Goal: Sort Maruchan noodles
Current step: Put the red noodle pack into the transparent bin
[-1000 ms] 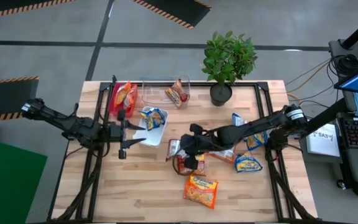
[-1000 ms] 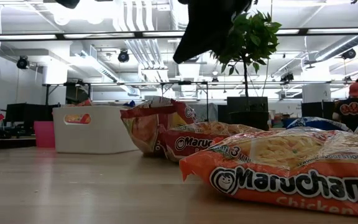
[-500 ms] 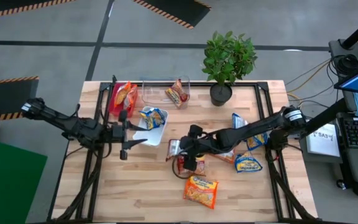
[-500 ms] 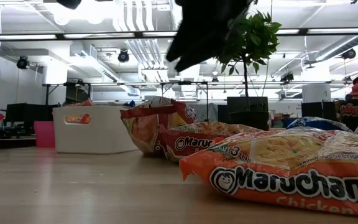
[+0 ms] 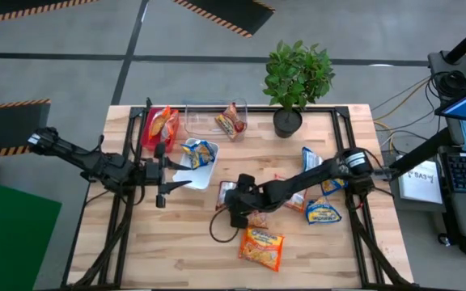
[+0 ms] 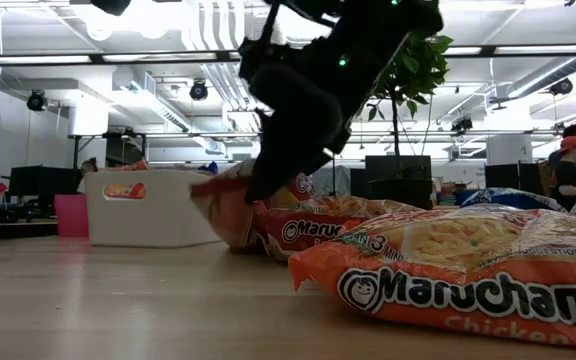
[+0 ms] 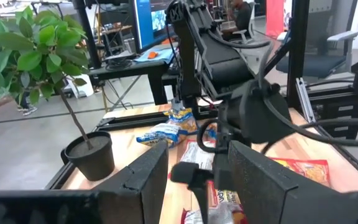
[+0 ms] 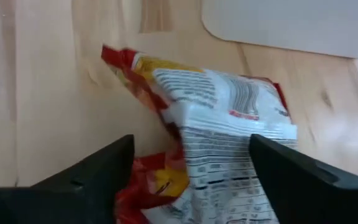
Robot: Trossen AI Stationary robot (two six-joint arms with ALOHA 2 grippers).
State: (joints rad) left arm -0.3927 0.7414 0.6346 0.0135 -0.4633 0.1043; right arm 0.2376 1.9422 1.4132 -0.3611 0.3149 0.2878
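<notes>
Red-brown packet point(image 5: 231, 194) lies near the table's middle, and the right pincer point(image 5: 239, 212) hangs low over it, fingers spread wide with the packet between them in the right wrist view but not yet pinched. Sorting looks partly done, judging by what already sits in trays along the far edge: an orange packet in the red tray point(image 5: 148, 129), a red-brown one in the clear tray point(image 5: 201, 121), a blue-and-yellow one in the white tray point(image 5: 209, 174). Loose packets remain: an orange one point(image 5: 262, 246) toward the near edge, a blue-and-yellow one point(image 5: 324, 213) and others clustered by the right edge, partly hidden under the arm. The left pincer point(image 5: 171, 171) waits near the left edge beside the white tray, fingers apart and holding nothing.
</notes>
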